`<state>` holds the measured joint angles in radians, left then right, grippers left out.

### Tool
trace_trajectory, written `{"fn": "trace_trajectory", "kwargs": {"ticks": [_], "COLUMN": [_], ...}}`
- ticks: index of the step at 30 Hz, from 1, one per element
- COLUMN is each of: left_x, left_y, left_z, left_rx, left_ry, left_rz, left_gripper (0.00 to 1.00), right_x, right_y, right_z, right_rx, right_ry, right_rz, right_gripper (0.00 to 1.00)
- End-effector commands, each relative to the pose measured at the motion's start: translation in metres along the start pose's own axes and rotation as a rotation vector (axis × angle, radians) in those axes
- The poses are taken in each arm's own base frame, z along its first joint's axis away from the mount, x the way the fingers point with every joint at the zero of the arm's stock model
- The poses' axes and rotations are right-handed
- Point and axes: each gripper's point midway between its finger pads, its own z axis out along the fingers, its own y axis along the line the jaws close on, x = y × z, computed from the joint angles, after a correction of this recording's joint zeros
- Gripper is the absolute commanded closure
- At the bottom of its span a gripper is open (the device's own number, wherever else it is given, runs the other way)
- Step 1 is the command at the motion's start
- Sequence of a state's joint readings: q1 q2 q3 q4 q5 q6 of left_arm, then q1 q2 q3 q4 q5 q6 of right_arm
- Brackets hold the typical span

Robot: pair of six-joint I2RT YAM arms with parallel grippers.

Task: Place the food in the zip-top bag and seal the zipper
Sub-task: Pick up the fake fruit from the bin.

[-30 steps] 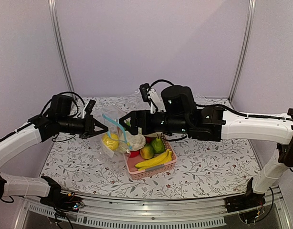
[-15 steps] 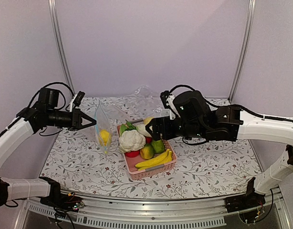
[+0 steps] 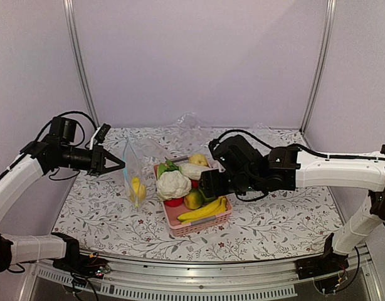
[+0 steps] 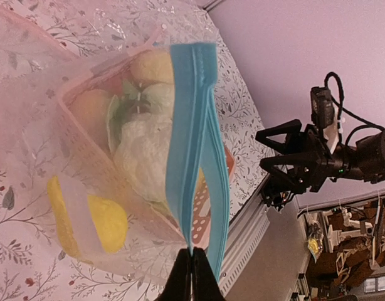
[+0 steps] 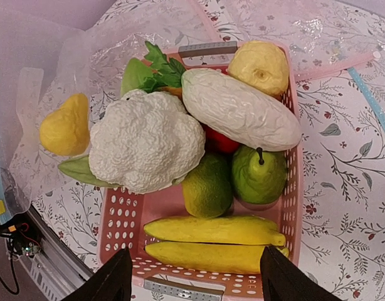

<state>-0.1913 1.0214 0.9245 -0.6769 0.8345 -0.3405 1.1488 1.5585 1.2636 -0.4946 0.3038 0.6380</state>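
My left gripper (image 3: 121,165) (image 4: 192,256) is shut on the light-blue zipper (image 4: 191,144) at a corner of the zip-top bag (image 3: 135,170), which hangs left of the basket. The bag's mouth gapes, and a yellow lemon-like fruit (image 3: 137,187) (image 4: 108,223) (image 5: 66,128) lies inside. In the pink basket (image 3: 204,225) (image 5: 116,221) lie a white oblong piece (image 5: 239,116), a round green fruit (image 5: 208,185) and another yellow fruit (image 5: 258,66). My right gripper (image 3: 205,185) (image 5: 199,279) hovers open just above the basket's near end, holding nothing.
The basket also holds a white cauliflower (image 5: 145,147), a green pear (image 5: 258,175), a banana bunch (image 5: 211,241) and something red under the white piece. Another clear plastic bag (image 3: 192,122) lies crumpled at the back; its blue strip (image 5: 374,103) shows right of the basket.
My right gripper has drawn back from the bag's mouth and come down over the basket. The left arm has pulled the bag to the left, with the yellow fruit inside.
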Motion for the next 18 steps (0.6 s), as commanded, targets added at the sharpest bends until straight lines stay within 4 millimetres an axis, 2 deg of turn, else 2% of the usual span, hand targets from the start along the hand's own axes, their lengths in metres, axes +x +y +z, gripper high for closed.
{"fn": "trace_trajectory", "kwargs": {"ticks": [1,7,12,18], "left_x": [0.001,-0.001,-0.005,-0.008], "left_y": [0.017,0.045,0.044,0.046], "left_z": [0.008,0.018,0.024,0.028], "left_rx": [-0.033,-0.123,-0.074,-0.05], "left_ry": [0.032,0.037,-0.013,-0.04], "left_rz": [-0.003,0.024,0.042,0.032], "left_gripper": [1.0,1.0,1.0,1.0], "right_x": [0.013,0.025,0.036,0.048], "right_y": [-0.001,0.008,0.013,0.011], "right_z": [0.02,0.047,0.069,0.091], "right_rx": [0.023,0.043,0.044,0.078], "right_ry": [0.043,0.081,0.102,0.13], "right_rz": [0.034,0.024,0.041,0.027], "right_gripper": [0.33,0.3,0.31,0.32]}}
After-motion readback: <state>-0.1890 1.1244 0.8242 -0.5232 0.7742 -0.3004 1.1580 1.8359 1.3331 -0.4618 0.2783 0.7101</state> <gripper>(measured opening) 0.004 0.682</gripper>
